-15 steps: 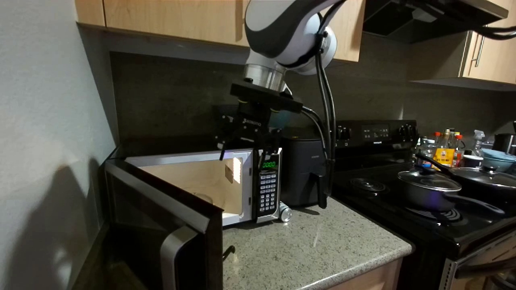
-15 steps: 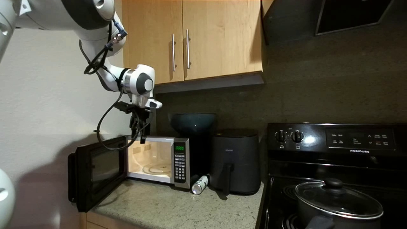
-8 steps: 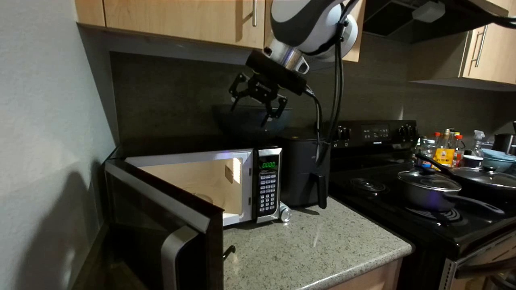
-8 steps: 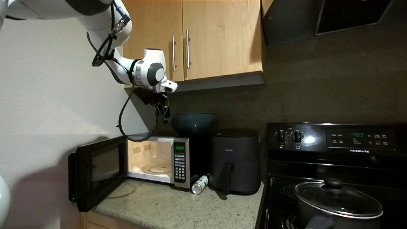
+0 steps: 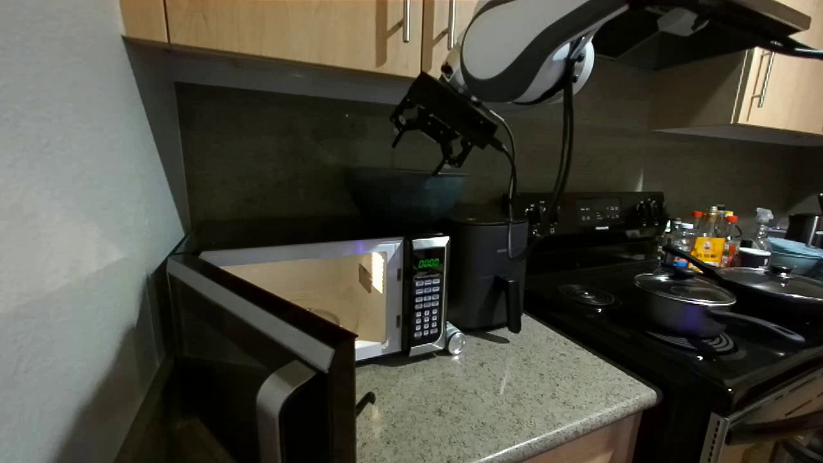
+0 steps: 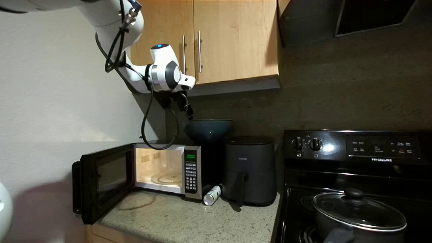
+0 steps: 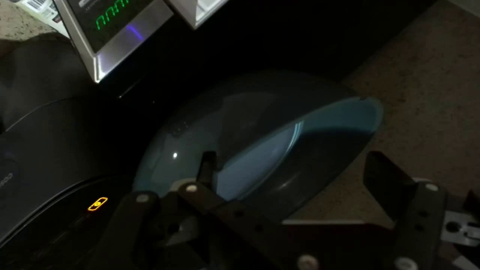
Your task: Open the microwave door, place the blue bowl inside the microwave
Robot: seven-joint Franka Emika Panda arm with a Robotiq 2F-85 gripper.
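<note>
The microwave [image 5: 427,296] stands on the counter with its door [image 5: 276,321] swung wide open; the lit interior and glass turntable [image 6: 167,178] show. The dark blue bowl [image 6: 207,130] sits upright above and behind the microwave's right end; what it rests on is too dark to tell. My gripper [image 5: 416,157] is open and empty, tilted above the bowl. In the wrist view my gripper [image 7: 294,168] has its left finger over the bowl [image 7: 258,112] near the rim and its right finger beyond the bowl, toward the backsplash. I cannot tell whether a finger touches the bowl.
A black air fryer [image 6: 249,168] stands right of the microwave. A can [image 6: 212,195] lies between them. The backsplash [image 6: 256,111] is close behind the bowl, and the upper cabinet [image 6: 236,40] hangs above. A lidded pot [image 6: 361,212] is on the stove.
My gripper has risen from in front of the microwave's top, tilted over, and moved to the right above the bowl. The bowl has shifted slightly to the right. The gripper stays open.
</note>
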